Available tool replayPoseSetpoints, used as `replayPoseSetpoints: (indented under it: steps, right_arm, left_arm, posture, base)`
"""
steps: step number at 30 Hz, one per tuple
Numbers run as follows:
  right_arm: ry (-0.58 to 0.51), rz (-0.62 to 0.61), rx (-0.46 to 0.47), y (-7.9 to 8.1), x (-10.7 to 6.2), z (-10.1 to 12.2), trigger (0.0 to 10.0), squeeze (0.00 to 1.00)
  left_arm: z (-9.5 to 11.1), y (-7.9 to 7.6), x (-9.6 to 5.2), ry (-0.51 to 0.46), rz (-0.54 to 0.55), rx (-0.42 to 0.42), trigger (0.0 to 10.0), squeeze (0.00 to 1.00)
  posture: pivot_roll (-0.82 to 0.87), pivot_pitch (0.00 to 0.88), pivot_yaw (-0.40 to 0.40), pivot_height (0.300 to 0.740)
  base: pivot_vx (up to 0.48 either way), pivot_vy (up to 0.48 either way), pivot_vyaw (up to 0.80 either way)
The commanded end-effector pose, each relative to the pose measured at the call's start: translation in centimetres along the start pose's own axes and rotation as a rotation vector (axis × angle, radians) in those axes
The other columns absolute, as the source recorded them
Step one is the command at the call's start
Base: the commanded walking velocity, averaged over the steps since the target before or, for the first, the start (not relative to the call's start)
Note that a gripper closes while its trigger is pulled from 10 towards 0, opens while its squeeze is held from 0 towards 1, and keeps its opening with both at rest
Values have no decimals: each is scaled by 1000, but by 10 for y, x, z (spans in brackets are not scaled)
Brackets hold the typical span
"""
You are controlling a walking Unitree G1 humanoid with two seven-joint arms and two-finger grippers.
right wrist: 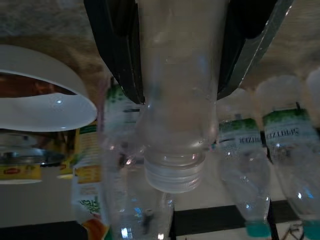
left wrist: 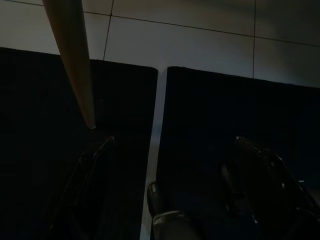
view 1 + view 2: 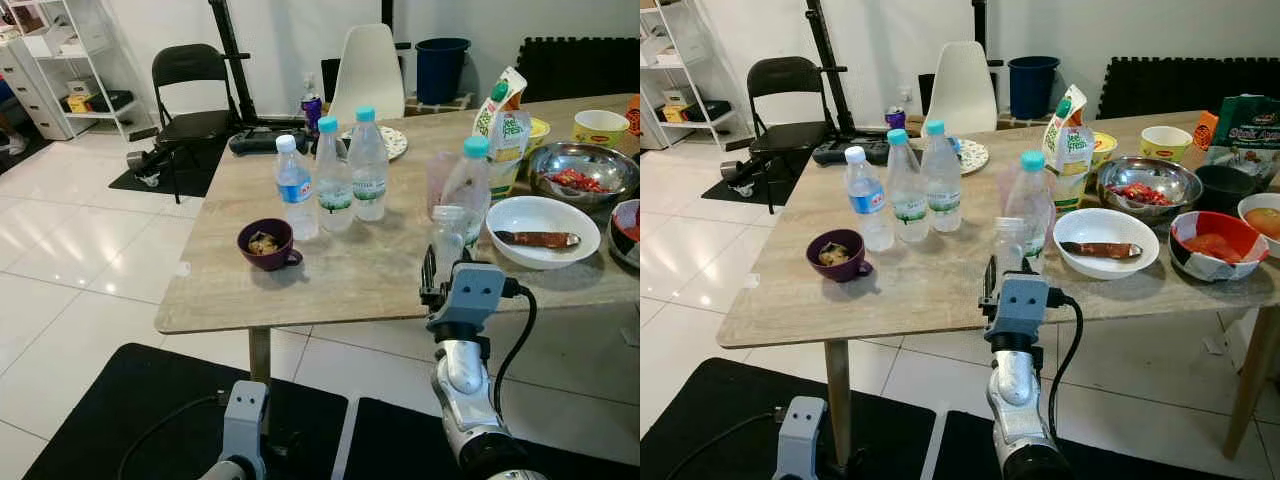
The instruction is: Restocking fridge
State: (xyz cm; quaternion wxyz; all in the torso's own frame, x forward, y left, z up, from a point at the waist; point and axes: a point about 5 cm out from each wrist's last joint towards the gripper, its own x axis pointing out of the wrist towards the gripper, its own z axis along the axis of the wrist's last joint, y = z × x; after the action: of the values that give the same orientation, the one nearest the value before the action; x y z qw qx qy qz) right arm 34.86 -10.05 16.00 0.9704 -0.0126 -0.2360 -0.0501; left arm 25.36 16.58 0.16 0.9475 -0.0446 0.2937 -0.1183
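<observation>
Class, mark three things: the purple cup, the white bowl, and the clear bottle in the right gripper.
purple cup (image 3: 837, 256), right eye view, its front wall.
white bowl (image 3: 1106, 228), right eye view, its inner wall.
clear bottle (image 1: 175, 100), right wrist view, its body.

The silver right arm reaches up to the table edge, its two-fingered black right gripper (image 1: 177, 55) clamped on a clear plastic bottle (image 1: 175, 115). The left arm (image 3: 243, 425) hangs low, idle.

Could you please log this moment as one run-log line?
right gripper: shut on clear bottle | left gripper: idle, low | wooden table: bottle upright near front edge
</observation>
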Motion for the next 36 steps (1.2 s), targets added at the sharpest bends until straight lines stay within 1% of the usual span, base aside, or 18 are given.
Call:
replayPoseSetpoints:
  steps: [1, 4, 6, 7, 8, 10, 11, 12, 13, 18, 20, 21, 22, 23, 26, 32, 36]
  right_arm:
    - [25, 7, -50, 11, -3, -2, 10000, 0]
    - [8, -18, -132, 19, -4, 1, 10000, 0]
    - [-35, -32, -178, 26, -6, 4, 10000, 0]
    - [-35, -32, -178, 26, -6, 4, 10000, 0]
    - [-83, -33, -178, 31, -8, 8, 10000, 0]
    - [-147, 1, -152, 36, -10, 14, 10000, 0]
    - [-147, 1, -152, 36, -10, 14, 10000, 0]
    - [-147, -5, -133, 38, -12, 14, 10000, 0]
    - [-133, -30, -132, 38, -12, 13, 10000, 0]
    - [-148, -2, -105, 41, -13, 13, 10000, 0]
    - [-130, -18, -90, 41, -14, 12, 10000, 0]
    - [-113, -47, -87, 41, -15, 10, 10000, 0]
    - [-68, -77, -39, 40, -16, 7, 10000, 0]
    - [-68, -77, -39, 40, -16, 7, 10000, 0]
    - [-6, -132, 39, 40, -18, 2, 10000, 0]
    - [34, -177, 82, 41, -16, 0, 10000, 0]
    - [43, -178, 100, 46, -13, 2, 10000, 0]
  left_arm:
    - [-9, 10, -4, 32, 25, 16, 10000, 0]
    - [-8, 10, -5, 32, 26, 17, 10000, 0]
    - [-8, 10, -5, 32, 27, 18, 10000, 0]
    - [-8, 10, -5, 32, 27, 18, 10000, 0]
    - [-8, 10, -4, 31, 27, 17, 10000, 0]
    - [-8, 10, -4, 31, 27, 17, 10000, 0]
    - [-8, 10, -4, 31, 27, 17, 10000, 0]
    - [-8, 10, -4, 31, 27, 17, 10000, 0]
    - [-7, 10, -4, 31, 27, 17, 10000, 0]
    - [-8, 10, -4, 31, 27, 18, 10000, 0]
    - [-8, 10, -4, 31, 27, 18, 10000, 0]
    - [-7, 10, -4, 30, 27, 18, 10000, 0]
    - [-7, 10, -4, 29, 27, 19, 10000, 0]
    - [-7, 10, -4, 29, 27, 19, 10000, 0]
    - [-6, 9, -3, 27, 26, 20, 10000, 0]
    - [-5, 10, -3, 29, 22, 34, 10000, 0]
    - [-4, 10, -3, 26, 22, 38, 10000, 0]
  posture:
    - [24, 197, 95, 740]
    - [25, 197, 94, 740]
    - [26, 197, 93, 740]
    - [26, 197, 93, 740]
    - [26, 196, 93, 740]
    - [27, 196, 92, 740]
    - [27, 196, 92, 740]
    - [27, 197, 92, 740]
    - [27, 197, 92, 740]
    - [28, 197, 92, 740]
    - [28, 197, 92, 740]
    - [28, 197, 92, 740]
    - [28, 196, 91, 740]
    - [28, 196, 91, 740]
    - [29, 196, 92, 740]
    - [33, 199, 95, 740]
    - [40, 198, 93, 740]
  base:
    - [0, 0, 0]
    - [0, 0, 0]
    - [0, 0, 0]
    - [0, 0, 0]
    - [0, 0, 0]
    - [0, 0, 0]
    - [0, 0, 0]
    - [0, 0, 0]
    - [0, 0, 0]
    - [0, 0, 0]
    - [0, 0, 0]
    - [0, 0, 0]
    - [0, 0, 0]
    - [0, 0, 0]
    - [0, 0, 0]
    - [0, 0, 0]
    - [0, 0, 0]
